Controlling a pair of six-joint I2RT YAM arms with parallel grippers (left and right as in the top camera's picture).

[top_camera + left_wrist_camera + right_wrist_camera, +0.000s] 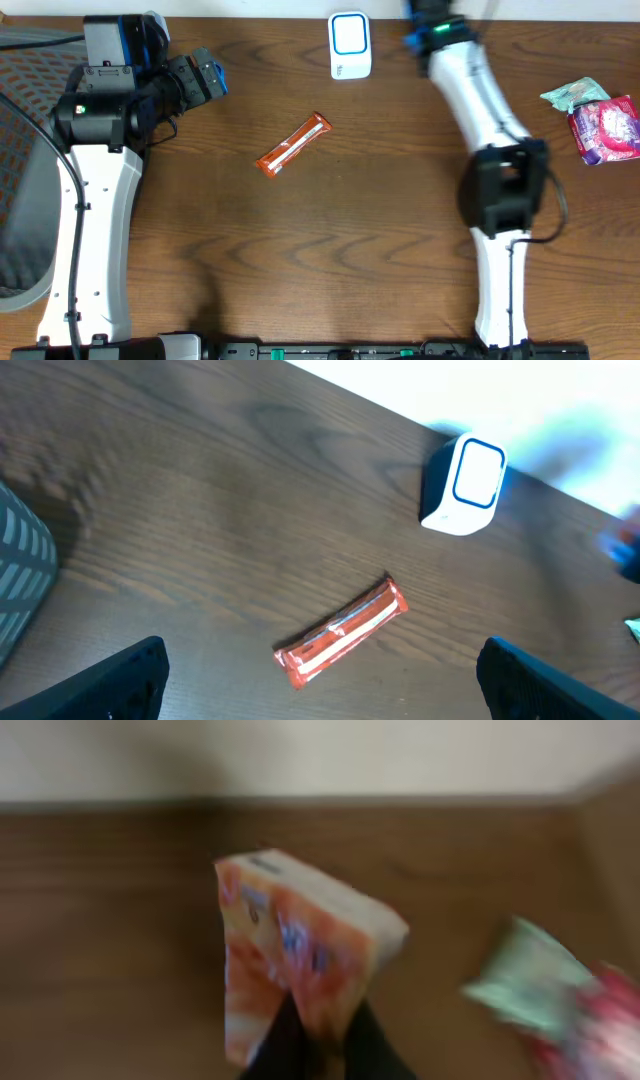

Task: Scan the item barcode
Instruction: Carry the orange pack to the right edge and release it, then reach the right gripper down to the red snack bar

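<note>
Only the right wrist view shows the right gripper [320,1035] clamping an orange-and-white packet [300,945]; the left gripper [203,77] stands wide.

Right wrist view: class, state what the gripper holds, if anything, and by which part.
The right gripper is shut on an orange packet, blurred, pinching it at its lower edge.

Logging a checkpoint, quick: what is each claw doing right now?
Left claw: open, holding nothing.
Right claw: closed on an orange packet.
</note>
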